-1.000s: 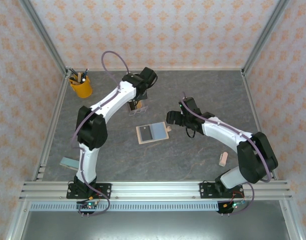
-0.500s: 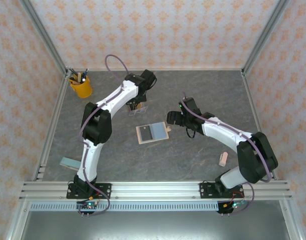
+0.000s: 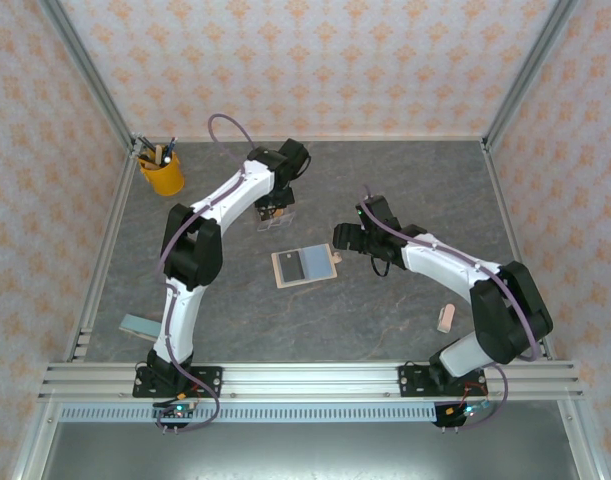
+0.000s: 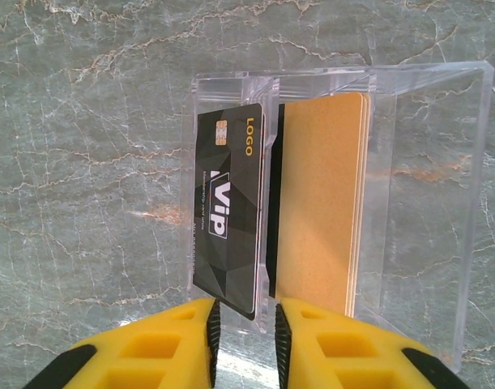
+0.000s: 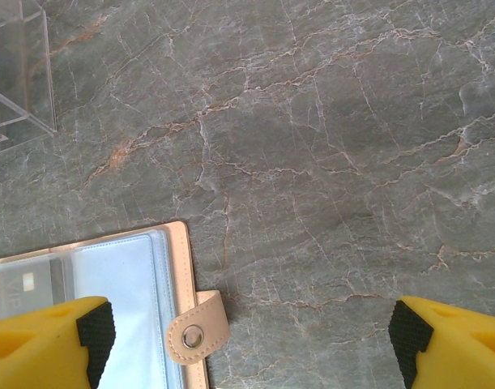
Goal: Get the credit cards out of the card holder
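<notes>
Find holder (image 3: 305, 266) lying open and flat at mid desk (image 3: 405, 300), blue-grey pockets up, tab toward the right. Find stand (image 4: 417, 162) just beyond it, slightly to the left.

Count two out of holder and slotted on edge in stand: black card (image 4: 227, 235) on the left, tan card (image 4: 320, 203) just beside it on the right.

Place left hand (image 4: 245, 331) at stand's near edge, jaws at a narrow gap, black card's near edge just ahead of one finger (image 4: 213, 322). See nothing pinched between pads.

Place right hand (image 5: 251, 336) over holder's right edge, jaws spread wide, gripping nothing, tab (image 5: 197, 331) between the fingers.

Note a dark card in one pocket (image 5: 28, 284) of holder.

Judge task well advanced: at least two cards removed and parked. Judge remaining work as checking the pockets, drawing out the card left inside, and clearing left hand from stand. Rate black card's seating as unverified from these views.
</notes>
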You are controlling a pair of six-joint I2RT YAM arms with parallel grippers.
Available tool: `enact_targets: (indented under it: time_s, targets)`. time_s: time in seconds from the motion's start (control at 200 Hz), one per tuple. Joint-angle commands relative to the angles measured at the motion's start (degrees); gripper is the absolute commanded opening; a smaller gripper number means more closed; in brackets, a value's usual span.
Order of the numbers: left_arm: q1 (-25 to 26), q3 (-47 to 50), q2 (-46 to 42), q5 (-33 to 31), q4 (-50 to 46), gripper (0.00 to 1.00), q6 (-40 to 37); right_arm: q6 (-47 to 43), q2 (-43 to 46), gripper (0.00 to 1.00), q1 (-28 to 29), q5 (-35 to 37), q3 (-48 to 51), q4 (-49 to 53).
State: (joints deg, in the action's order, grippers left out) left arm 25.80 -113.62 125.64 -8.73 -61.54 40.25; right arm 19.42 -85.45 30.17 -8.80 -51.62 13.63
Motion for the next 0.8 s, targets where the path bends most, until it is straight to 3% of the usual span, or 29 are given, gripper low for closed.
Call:
enact_targets:
  time_s: [0.0,0.29,0.621,0.796]
  targets:
    - [-0.48,2.17,-5.63,0.9,1.52,0.31,-1.25,0.19,-0.43,0.89,-0.11,0.4,0.19,-0.53]
    - [-1.17,21.69,-24.09,2.29,11.01,0.54,-0.64,-1.54,0.55,0.85,-0.11,-4.08,0.12,-2.59]
    - [-5.34,48.95,-43.16,1.9,22.05,0.95,2.01,-2.83,-4.62,0.73,7.38,-5.19,-9.04,5.13]
    - [-7.04,56.67,-49.83,-0.63,23.21,1.0,1.94,-1.52,-11.21,0.68,12.64,-4.25,-15.62,11.64]
